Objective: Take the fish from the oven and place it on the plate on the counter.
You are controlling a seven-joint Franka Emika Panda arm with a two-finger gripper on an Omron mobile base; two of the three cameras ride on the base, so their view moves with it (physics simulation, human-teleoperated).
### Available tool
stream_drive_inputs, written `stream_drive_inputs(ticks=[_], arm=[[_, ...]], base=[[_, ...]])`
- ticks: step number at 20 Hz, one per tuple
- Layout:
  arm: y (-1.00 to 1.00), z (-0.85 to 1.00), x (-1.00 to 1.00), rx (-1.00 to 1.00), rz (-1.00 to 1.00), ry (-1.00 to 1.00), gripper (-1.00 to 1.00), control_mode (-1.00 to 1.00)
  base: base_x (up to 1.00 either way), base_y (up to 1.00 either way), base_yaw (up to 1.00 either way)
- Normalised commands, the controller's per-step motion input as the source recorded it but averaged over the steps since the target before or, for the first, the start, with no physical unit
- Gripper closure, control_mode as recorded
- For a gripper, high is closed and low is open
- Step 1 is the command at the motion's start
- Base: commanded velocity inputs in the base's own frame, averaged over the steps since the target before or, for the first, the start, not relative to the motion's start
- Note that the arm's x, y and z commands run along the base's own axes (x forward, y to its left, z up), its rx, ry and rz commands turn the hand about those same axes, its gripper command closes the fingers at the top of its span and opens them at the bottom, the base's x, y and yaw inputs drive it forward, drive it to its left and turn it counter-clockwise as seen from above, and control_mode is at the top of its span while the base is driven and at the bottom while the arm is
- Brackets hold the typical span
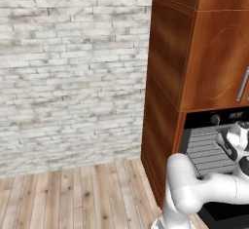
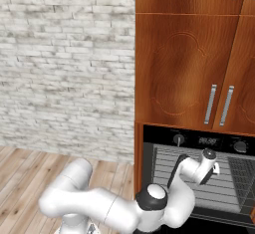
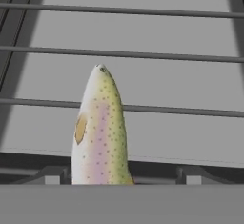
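Note:
The fish (image 3: 100, 132), pale yellow-green with dark spots and a pink stripe, lies on a wire rack (image 3: 143, 54) inside the oven (image 2: 199, 141), its pointed end away from my hand. My gripper (image 3: 123, 176) is open, with one fingertip on each side of the fish's near end. A gap shows on the right, and the left tip is close beside the fish. In the base views my hand (image 2: 206, 162) reaches into the oven's open cavity (image 1: 209, 150) below the dark control panel. The plate and the counter are out of view.
Reddish-brown cabinet doors (image 2: 184, 73) with metal handles (image 2: 210, 104) stand above the oven. A whitewashed brick wall (image 1: 73, 72) and wooden floor (image 1: 82, 194) lie to the left. More rack bars (image 3: 133, 11) run across, above the fish.

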Motion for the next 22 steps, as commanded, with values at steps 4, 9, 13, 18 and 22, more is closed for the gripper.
stream_drive_inputs(ticks=[4,9,13,18,22], arm=[[0.00,-0.23,0.00,0.05,0.00,0.00,1.00,-1.00],[0.00,-0.16,0.00,0.03,0.00,0.00,1.00,-1.00],[0.00,-0.11,0.00,0.02,0.00,0.01,1.00,-1.00],[-0.08,-0.04,-0.20,0.01,0.00,0.01,1.00,-1.00],[-0.04,0.17,-0.65,0.06,0.00,-0.17,1.00,-1.00]], base=[[0.00,0.00,0.00],[0.00,0.00,0.00],[0.00,0.00,0.00],[0.00,0.00,0.00],[0.00,0.00,0.00]])
